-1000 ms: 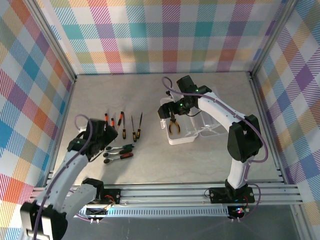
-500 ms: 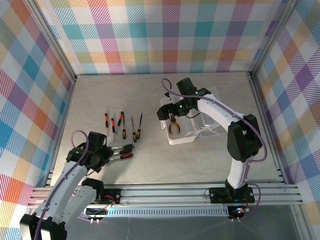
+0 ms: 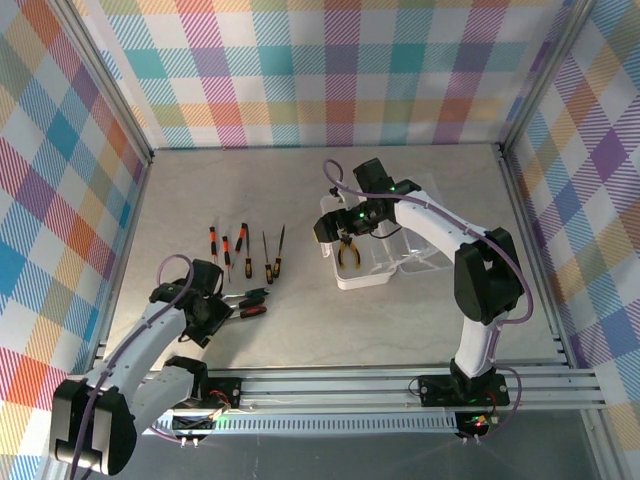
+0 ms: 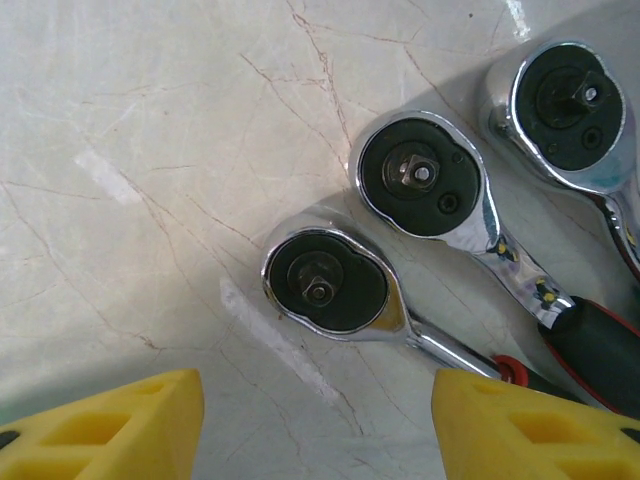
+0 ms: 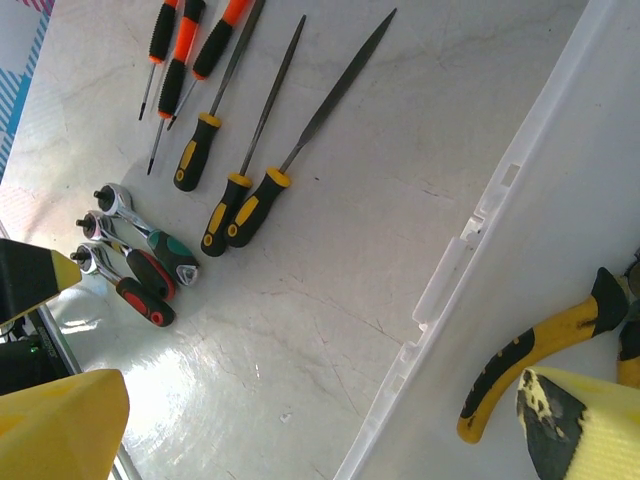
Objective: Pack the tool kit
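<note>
Right now my left tool (image 4: 318, 430) hangs, fingers apart, over three chrome ratchets (image 4: 420, 186) at 8 o'clock on the marble worktop (image 3: 300, 335). My right tool (image 5: 325, 430), fingers also spread, hovers over the clear rectangular plastic case (image 3: 365, 281) just 3 o'clock of centre, with yellow-handled pliers (image 5: 545, 332) lying inside.

A lab rig: checked backdrop walls (image 3: 300, 70), aluminium frame rails (image 3: 380, 378).

Three ratchets (image 4: 420, 185) lie close-set, heads nearly touching, so there is little gap for a finger between them. Bare counter (image 4: 150, 130) lies open off their head ends. Screwdrivers (image 3: 245, 250) sit in a row just beyond. Case (image 3: 375, 278) is well apart, with wide bare counter between; right arm (image 3: 440, 225) hangs over its open top.
</note>
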### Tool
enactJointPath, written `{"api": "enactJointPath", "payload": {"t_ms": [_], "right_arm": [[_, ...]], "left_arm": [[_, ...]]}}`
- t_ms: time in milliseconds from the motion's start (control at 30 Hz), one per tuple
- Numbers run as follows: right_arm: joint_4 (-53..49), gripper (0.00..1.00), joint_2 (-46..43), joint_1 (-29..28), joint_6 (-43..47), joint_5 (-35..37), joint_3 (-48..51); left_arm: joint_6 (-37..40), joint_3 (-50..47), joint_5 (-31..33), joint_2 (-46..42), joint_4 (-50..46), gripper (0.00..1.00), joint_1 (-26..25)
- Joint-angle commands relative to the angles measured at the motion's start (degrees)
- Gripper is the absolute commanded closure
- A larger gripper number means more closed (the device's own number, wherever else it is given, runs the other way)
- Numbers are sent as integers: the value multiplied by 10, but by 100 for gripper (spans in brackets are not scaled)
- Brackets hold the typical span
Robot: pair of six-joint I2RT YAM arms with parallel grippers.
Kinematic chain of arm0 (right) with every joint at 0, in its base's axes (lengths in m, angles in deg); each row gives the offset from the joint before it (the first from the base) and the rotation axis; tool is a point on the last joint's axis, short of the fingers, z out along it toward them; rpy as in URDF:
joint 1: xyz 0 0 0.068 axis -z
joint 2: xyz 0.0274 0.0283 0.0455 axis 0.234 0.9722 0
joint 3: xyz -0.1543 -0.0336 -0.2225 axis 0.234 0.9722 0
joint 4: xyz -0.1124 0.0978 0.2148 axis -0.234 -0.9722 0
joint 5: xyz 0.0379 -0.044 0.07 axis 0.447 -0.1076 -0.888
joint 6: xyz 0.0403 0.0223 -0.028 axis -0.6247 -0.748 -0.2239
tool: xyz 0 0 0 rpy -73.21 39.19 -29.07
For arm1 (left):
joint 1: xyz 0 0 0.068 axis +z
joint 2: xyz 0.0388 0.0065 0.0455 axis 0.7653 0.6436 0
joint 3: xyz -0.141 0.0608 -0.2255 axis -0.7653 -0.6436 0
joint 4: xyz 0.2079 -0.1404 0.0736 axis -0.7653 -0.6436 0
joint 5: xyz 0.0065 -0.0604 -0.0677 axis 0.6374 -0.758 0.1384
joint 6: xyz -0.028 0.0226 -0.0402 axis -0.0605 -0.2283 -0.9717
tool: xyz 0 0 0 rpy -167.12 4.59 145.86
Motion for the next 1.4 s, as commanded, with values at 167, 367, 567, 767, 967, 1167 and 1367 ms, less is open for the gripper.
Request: {"api": "enactJointPath", "payload": {"t_ms": [167, 367, 567, 767, 967, 1167, 1367], "right_arm": [[-5, 1, 17, 3, 18, -23, -20], [-14, 1, 36, 7, 23, -31, -39], [-20, 1, 49, 9, 24, -35, -53], [-25, 1, 55, 12, 24, -38, -60], [-28, 1, 60, 15, 25, -38, -67], [-31, 1, 61, 16, 27, -38, -73], [-34, 1, 62, 17, 28, -41, -76]], "left_arm": [[16, 21, 14, 61, 23, 40, 4], [32, 46, 31, 94, 28, 42, 6], [41, 49, 23, 121, 44, 42, 9], [41, 33, 2, 119, 44, 43, 10], [35, 11, -11, 109, 40, 43, 10], [39, 5, -18, 100, 29, 44, 10], [43, -4, -21, 96, 23, 44, 10]]}}
